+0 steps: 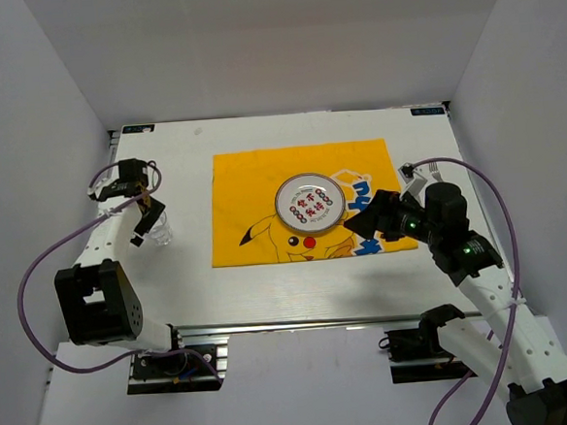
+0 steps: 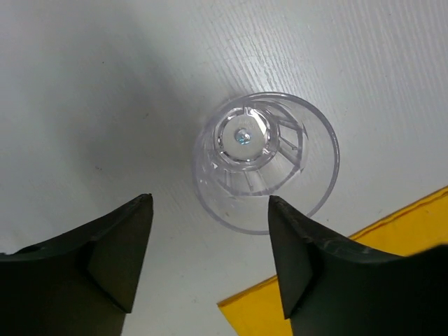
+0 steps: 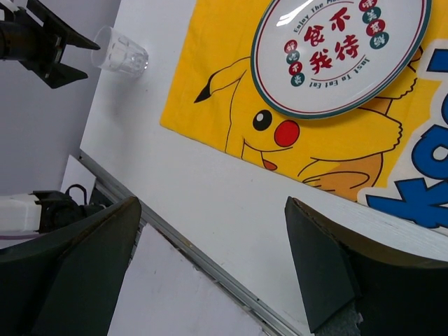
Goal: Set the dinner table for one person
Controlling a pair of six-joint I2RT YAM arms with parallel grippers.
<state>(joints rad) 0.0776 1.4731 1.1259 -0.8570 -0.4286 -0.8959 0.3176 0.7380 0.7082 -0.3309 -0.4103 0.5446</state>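
Left end effector [image 2: 210,201] gaping; dinner table [image 1: 270,291] white, faintly plank-grained.

White arms [image 1: 99,243], black hands [image 2: 208,231], purple cables [image 1: 21,299].

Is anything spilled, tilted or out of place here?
Nothing stands out. The plate lies flat on the yellow Pikachu cloth; the clear glass stands upright and empty on the bare table beside it.

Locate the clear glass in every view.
Top external: the clear glass stands at left, beside the yellow cloth.
Left wrist: centre, with the cloth's corner below.
Right wrist: upper left, with the cloth to its right.
Shared landmark: the yellow cloth.
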